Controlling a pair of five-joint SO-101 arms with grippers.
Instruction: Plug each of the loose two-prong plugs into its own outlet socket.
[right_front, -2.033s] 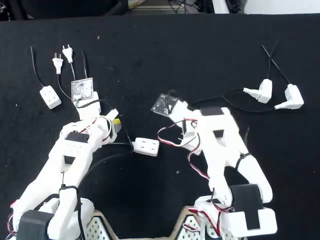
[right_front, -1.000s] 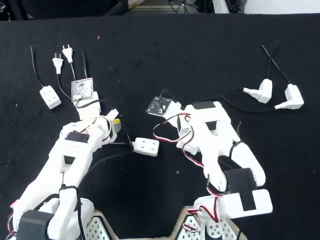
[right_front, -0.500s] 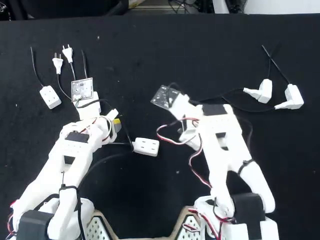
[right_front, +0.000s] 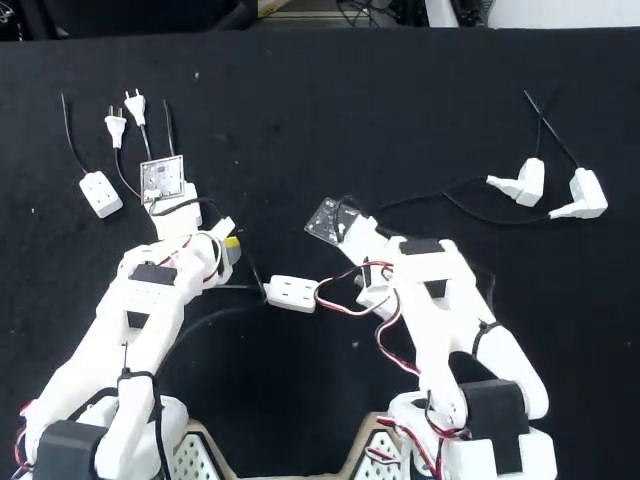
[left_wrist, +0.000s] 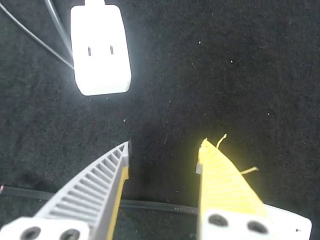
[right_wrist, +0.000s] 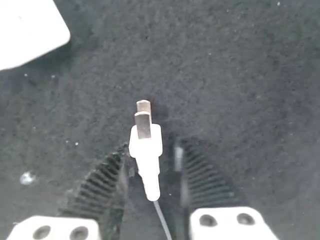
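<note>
The right gripper (right_wrist: 152, 151), clamped on a two-prong plug (right_wrist: 145, 142), points toward eleven o'clock, while the nearest outlet socket (right_front: 292, 292) lies at its nine.

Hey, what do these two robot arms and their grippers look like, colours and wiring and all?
The left arm and right arm are white plastic with black motor blocks and straps. Red, white and black wires loop off the right one. The left gripper has one grey ribbed finger, one yellow; the right gripper has two dark ribbed ones.
</note>
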